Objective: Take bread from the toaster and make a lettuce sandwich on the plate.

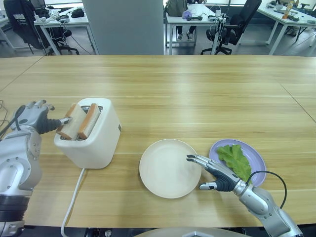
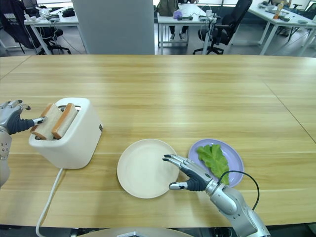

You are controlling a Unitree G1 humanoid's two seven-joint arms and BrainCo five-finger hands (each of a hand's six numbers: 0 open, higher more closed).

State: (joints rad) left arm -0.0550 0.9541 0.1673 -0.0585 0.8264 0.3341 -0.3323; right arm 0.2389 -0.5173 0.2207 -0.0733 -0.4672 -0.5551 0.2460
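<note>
Wooden table [image 1: 197, 89] before you carries the toaster [image 1: 101, 143] near its front-left corner, two bread slices [image 1: 89, 120] standing in it; your left hand [image 1: 32, 117] touches the outer slice [image 1: 73, 122], grip or not, you cannot tell; your right hand [image 1: 217, 174] hangs wide open over the white plate [image 1: 160, 170] at its right rim; lettuce [image 1: 236, 159] lies on the purple plate [image 1: 257, 162] just beside.

The work surface is a wide table [image 1: 197, 94] of light wood planks. Behind its far edge stands a grey pillar [image 1: 123, 24]. White desks sit to the pillar's left [image 1: 69, 22] and right [image 1: 192, 19], with black office chairs [image 1: 237, 22] beside them. The small items on the desks, one of them possibly purple, cannot be identified.
</note>
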